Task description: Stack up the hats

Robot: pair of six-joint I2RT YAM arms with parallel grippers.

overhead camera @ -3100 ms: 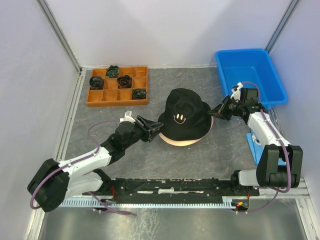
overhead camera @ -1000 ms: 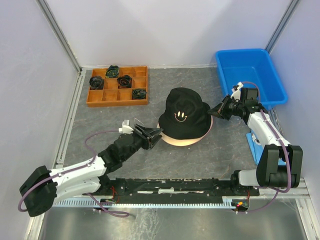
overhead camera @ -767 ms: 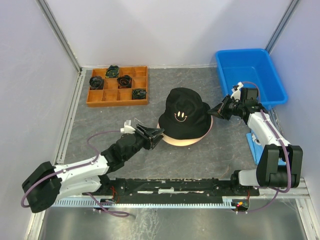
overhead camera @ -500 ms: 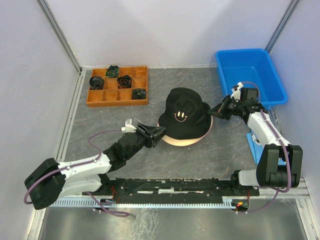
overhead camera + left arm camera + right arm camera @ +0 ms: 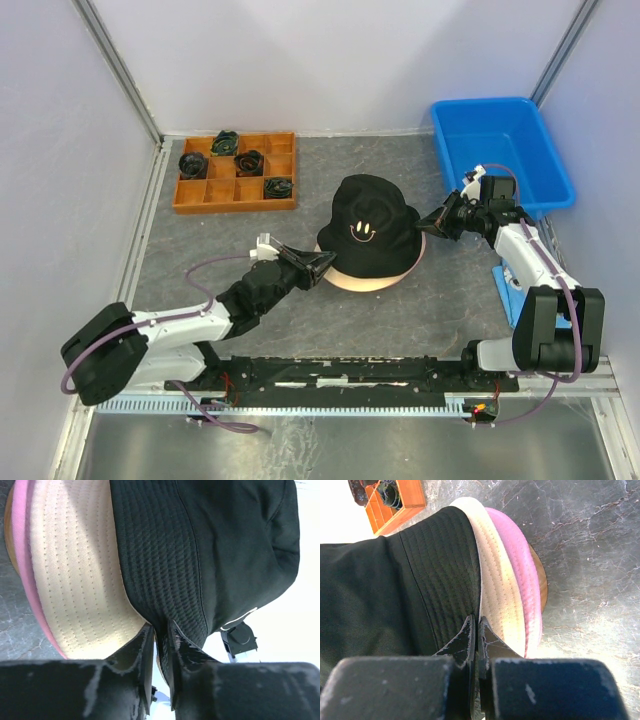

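Note:
The black hat with a smiley sits on top of a stack, over a beige hat and a pink hat. My left gripper is at the stack's front-left; in the left wrist view it is shut on the black hat brim. My right gripper is at the stack's right side; in the right wrist view it is shut on the black hat brim edge, beside the beige and pink rims. A second pink hat is hidden.
A wooden stand shows under the stack. An orange compartment tray with dark coiled bundles stands at the back left. A blue bin stands at the back right, just behind my right arm.
My left gripper has moved right, up to the stack, and closed on the black hat's brim. The right arm and the stack have not moved.

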